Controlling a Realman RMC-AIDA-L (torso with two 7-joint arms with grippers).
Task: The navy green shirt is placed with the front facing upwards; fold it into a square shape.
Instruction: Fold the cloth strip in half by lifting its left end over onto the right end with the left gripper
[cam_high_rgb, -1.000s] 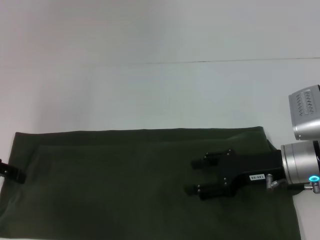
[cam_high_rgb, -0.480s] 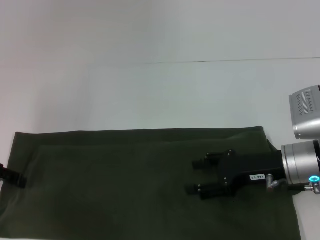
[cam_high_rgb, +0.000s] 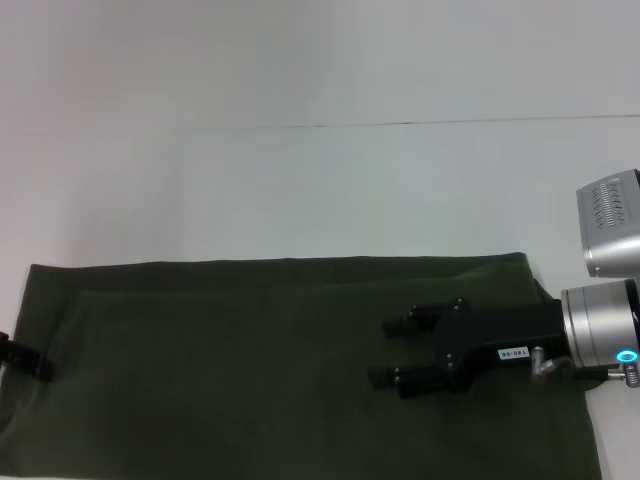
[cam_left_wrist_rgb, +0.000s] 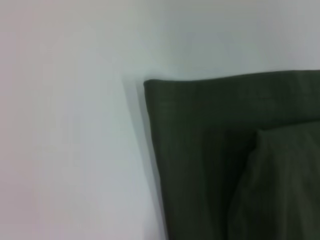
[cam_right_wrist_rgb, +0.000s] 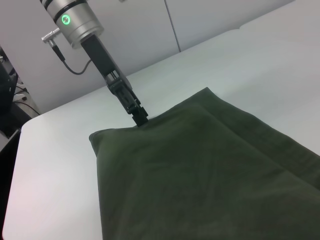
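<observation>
You have the navy green shirt (cam_high_rgb: 290, 370) lying flat on the white table (cam_high_rgb: 300, 190) as a long folded band, plain green side up, no print or collar showing from any view. Its far long edge runs straight, and a second layer sits just inside that edge, leaving a narrow step of lower cloth along it. The near part of the shirt runs out of the head view. Your right gripper (cam_high_rgb: 392, 352) is over the shirt's right portion, its black body pointing along the band toward the shirt's left end, its two fingers spread apart with a clear gap of cloth showing between them; whether the tips touch the fabric, you cannot tell. Your left gripper (cam_high_rgb: 30, 358) is at the shirt's left end, right at the cloth's short edge; from the right wrist view its dark tip (cam_right_wrist_rgb: 140, 116) meets the folded edge of the shirt (cam_right_wrist_rgb: 200, 170) at that end, but whether its fingers are parted or pinching cloth cannot be told. The left wrist view shows only the far left corner of the shirt (cam_left_wrist_rgb: 220, 150), folded square, an inner layer overlapping it.
</observation>
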